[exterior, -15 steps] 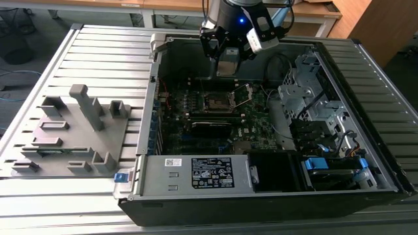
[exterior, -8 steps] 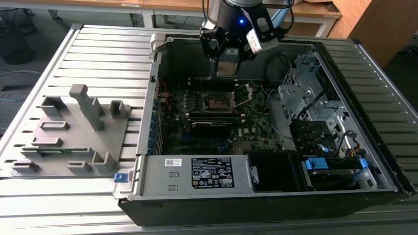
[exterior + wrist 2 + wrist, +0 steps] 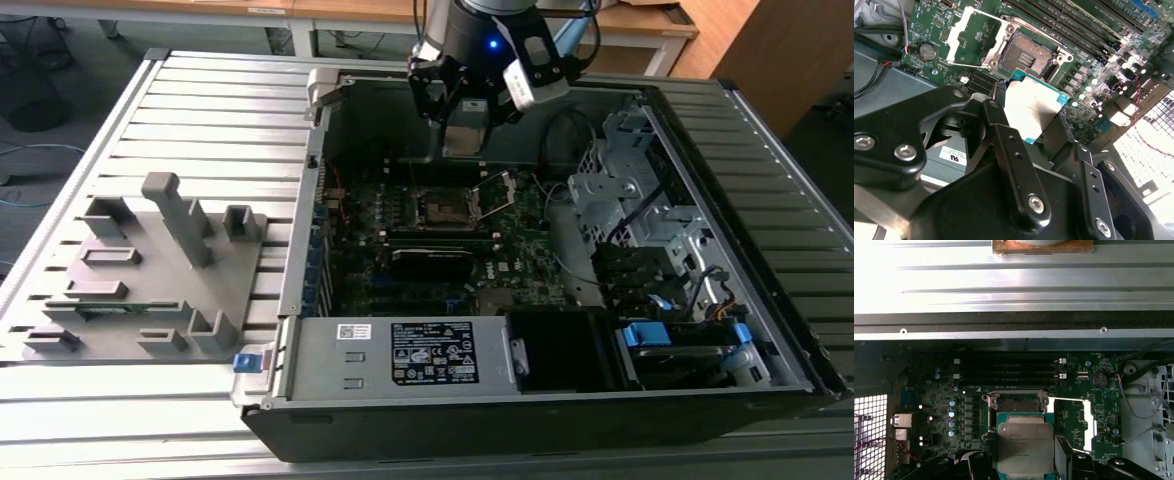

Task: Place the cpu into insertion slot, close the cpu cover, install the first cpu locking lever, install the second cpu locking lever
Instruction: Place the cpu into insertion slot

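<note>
one cpu (image 3: 1025, 446) pinched in gripper (image 3: 463, 137), partly cut off in first wrist view. one insertion slot (image 3: 1029, 54) bare, one cpu cover (image 3: 968, 36) flipped open.

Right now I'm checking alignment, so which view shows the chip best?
The first wrist view: the chip faces it squarely, its grey top plain. The second wrist view shows it slanted and glared white. The exterior view shows it as a tiny patch.

the computer case (image 3: 534, 425) lies open on the table (image 3: 200, 100). a block with pegs (image 3: 147, 290) sits at the exterior view's left of it. inside, on the board (image 3: 354, 270), is the insertion slot (image 3: 1026, 54), with the cpu cover (image 3: 955, 37) tipped up beside it. the cpu (image 3: 1031, 107) hangs above the board near the slot, in the gripper (image 3: 1031, 127).
</note>
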You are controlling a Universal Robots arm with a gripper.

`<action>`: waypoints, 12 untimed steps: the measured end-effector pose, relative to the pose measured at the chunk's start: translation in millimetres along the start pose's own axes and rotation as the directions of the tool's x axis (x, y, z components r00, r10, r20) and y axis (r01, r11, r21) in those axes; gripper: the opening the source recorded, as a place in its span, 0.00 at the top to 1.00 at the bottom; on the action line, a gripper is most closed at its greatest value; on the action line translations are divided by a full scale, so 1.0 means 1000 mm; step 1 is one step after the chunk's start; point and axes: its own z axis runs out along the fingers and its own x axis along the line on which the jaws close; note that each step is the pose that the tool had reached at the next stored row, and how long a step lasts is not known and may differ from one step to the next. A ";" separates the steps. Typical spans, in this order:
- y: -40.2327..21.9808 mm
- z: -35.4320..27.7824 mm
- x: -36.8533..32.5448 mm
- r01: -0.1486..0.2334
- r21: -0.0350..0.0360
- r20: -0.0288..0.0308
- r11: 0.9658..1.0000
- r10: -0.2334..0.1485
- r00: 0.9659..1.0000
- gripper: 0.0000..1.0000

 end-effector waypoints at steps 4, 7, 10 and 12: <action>-0.0001 0.0013 0.0000 0.000 0.000 0.000 1.000 0.000 1.000 0.46; -0.0003 0.0042 -0.0001 0.000 0.000 0.000 1.000 0.000 1.000 0.46; -0.0007 0.0082 -0.0001 0.000 0.000 0.000 1.000 0.000 1.000 0.46; -0.0010 0.0113 -0.0001 0.000 0.000 0.000 1.000 0.000 1.000 0.46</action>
